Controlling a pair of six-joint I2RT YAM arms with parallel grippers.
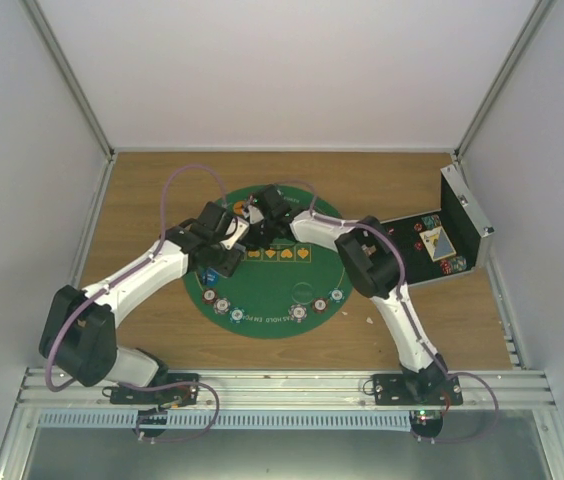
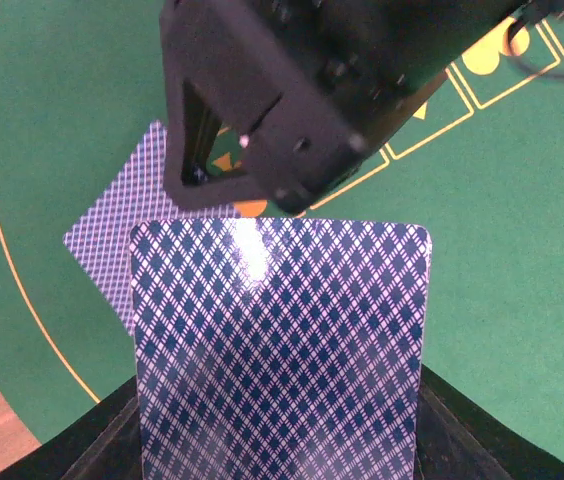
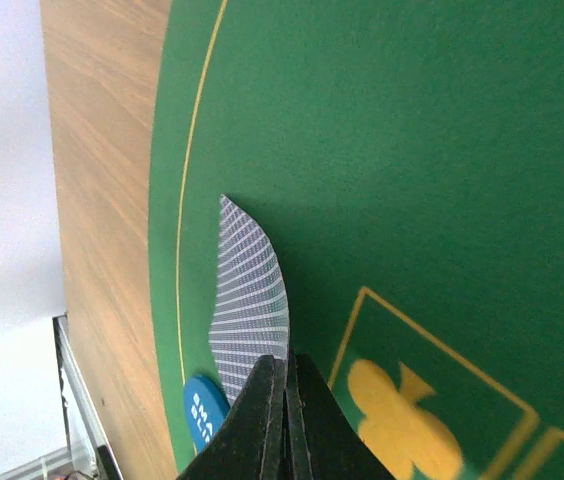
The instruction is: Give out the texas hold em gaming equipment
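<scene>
Since both arms meet over the far left of the green mat (image 1: 262, 295), we judge the coming move turns on the cards between them. Our left gripper (image 1: 220, 238) clamps an upright card (image 2: 280, 350), one or a stack we cannot tell, its long axis running toward the right gripper (image 3: 284, 362) just past its top edge. Those jaws are pressed flat together, seemingly pinching a bowed card (image 3: 250, 300) that reaches the felt. Only the right wrist view shows that bend.
</scene>
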